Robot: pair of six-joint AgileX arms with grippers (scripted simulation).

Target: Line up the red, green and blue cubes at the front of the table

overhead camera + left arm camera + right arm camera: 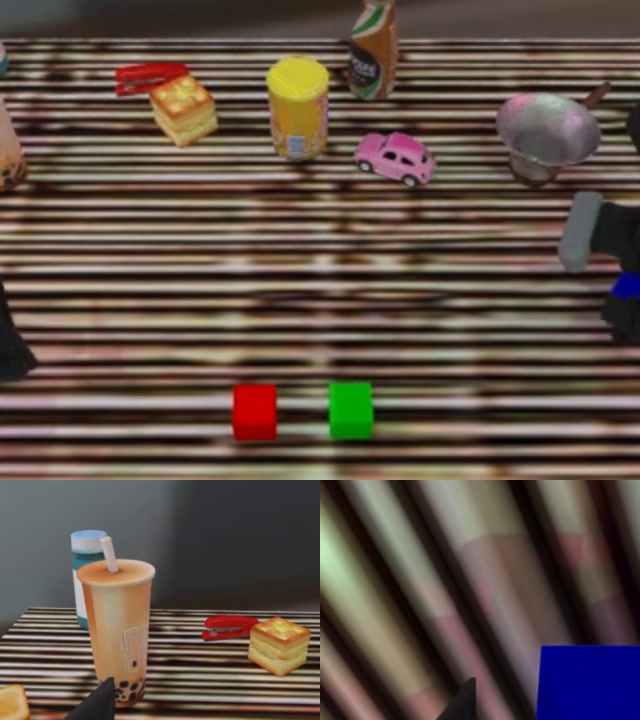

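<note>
Red cube [254, 411] and green cube [351, 410] sit aligned at front; our right gripper [622, 300] is over the blue cube [626, 286], grip state indeterminate.

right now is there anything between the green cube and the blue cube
Top view: nothing. Only bare striped table lies between the green cube and the blue cube, which sits at the right gripper by the right edge.

The red cube [255, 411] and green cube [351, 410] sit side by side, apart, well in front of the pink toy car [397, 158]; the blue cube [627, 286] lies far to the car's right.
</note>
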